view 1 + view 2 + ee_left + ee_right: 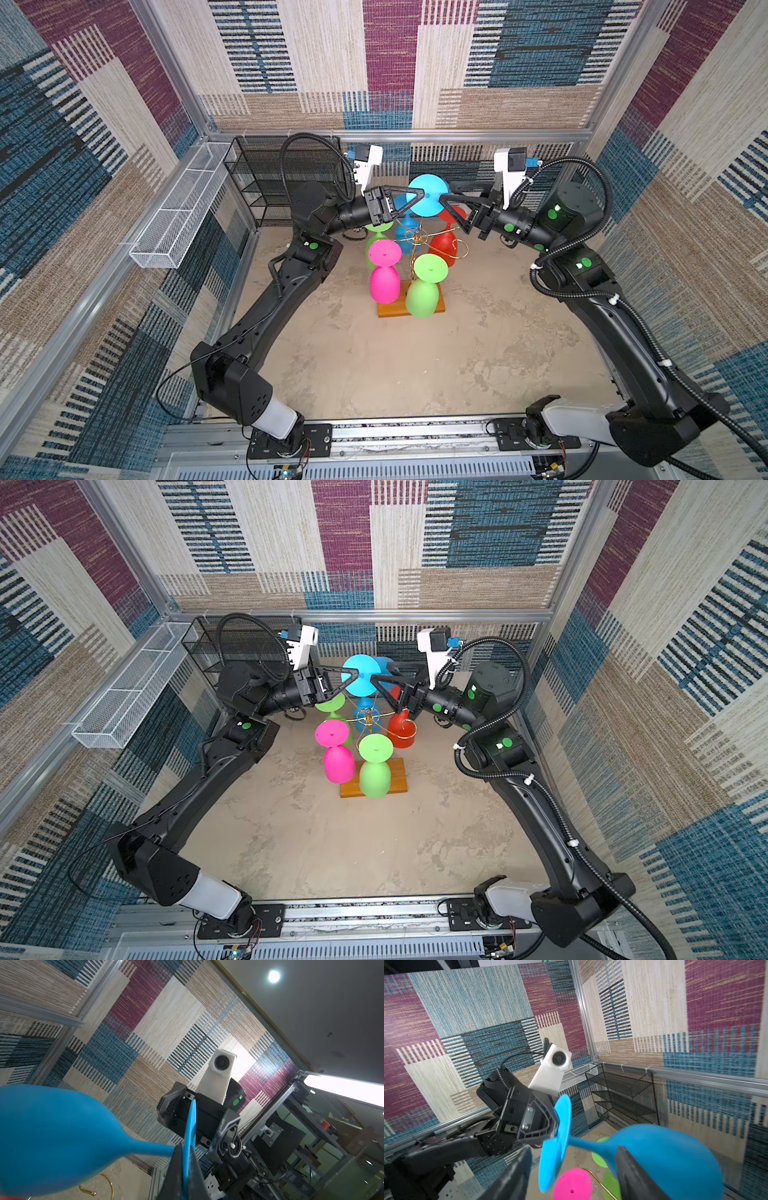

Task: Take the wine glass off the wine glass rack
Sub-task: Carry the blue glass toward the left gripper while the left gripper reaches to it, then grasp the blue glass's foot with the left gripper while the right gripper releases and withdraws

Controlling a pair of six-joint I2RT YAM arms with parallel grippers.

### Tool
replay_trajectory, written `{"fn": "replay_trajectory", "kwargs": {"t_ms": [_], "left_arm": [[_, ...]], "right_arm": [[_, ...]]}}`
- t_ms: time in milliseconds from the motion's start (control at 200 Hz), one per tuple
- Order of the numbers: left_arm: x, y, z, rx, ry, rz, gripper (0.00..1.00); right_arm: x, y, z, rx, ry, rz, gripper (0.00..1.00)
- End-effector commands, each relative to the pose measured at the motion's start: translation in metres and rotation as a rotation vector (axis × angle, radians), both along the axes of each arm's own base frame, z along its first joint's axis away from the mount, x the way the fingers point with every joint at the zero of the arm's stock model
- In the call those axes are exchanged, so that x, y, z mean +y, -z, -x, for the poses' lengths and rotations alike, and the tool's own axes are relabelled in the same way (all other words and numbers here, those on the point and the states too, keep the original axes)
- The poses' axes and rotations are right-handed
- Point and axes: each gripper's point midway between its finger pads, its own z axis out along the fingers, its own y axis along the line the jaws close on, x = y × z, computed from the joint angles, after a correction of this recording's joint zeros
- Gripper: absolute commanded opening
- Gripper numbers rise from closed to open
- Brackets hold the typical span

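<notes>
Blue wine glass (428,195) (360,675) was matte, solid sky blue, with a wide flat foot, a thin stem and a rounded bowl (52,1136). It sat in the air above the wine glass rack (390,311) (399,775), foot turned up toward the top camera, bowl below, and looked clear of the gold wire. Left gripper (422,194) (356,672) (187,1167) was pinched tight on the rim of the foot; the left wrist view showed that clamp plainly (556,1134). Right gripper (448,201) (372,678) (573,1147) had its fingers spread wide, one on each side of the foot's edge, touching nothing. The rack was thin gold wire on an orange-brown wood base, near the middle back of the table (415,374). A pink glass (384,282), a green glass (424,291) and a red glass (444,245) hung on it upside down, with more green and blue behind. The table top was beige and blotchy. A black mesh shelf (266,183) stood at back left, and a white wire basket (178,220) was on the left rail. The walls were patchwork panels of maroon, blue and cream in a metal frame.
</notes>
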Motion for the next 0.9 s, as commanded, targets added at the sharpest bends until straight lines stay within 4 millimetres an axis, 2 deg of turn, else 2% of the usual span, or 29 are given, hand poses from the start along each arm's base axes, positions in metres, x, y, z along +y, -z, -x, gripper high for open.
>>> {"fn": "replay_trajectory", "kwargs": {"t_ms": [0,75,170,295,576,896], "left_arm": [[0.011,0.004,-0.014,0.079,-0.117,-0.034,0.0],[0.014,0.004,-0.015,0.1,-0.142,-0.05,0.0],[0.013,-0.001,-0.012,0.118,-0.116,-0.038,0.0],[0.011,-0.005,-0.011,0.134,-0.088,-0.024,0.0],[0.016,-0.015,-0.004,0.138,-0.082,0.007,0.0],[0.023,-0.023,0.004,0.15,-0.056,0.046,0.0]], "right_arm": [[-0.026,-0.005,0.0,-0.2,0.197,0.052,0.92],[-0.039,0.005,-0.001,-0.294,0.297,0.107,0.97],[-0.038,0.017,-0.003,-0.386,0.319,0.168,1.0],[-0.022,0.028,-0.009,-0.458,0.268,0.213,0.99],[0.023,0.035,-0.031,-0.511,0.191,0.261,0.99],[0.045,0.039,-0.063,-0.518,0.185,0.261,0.99]]}}
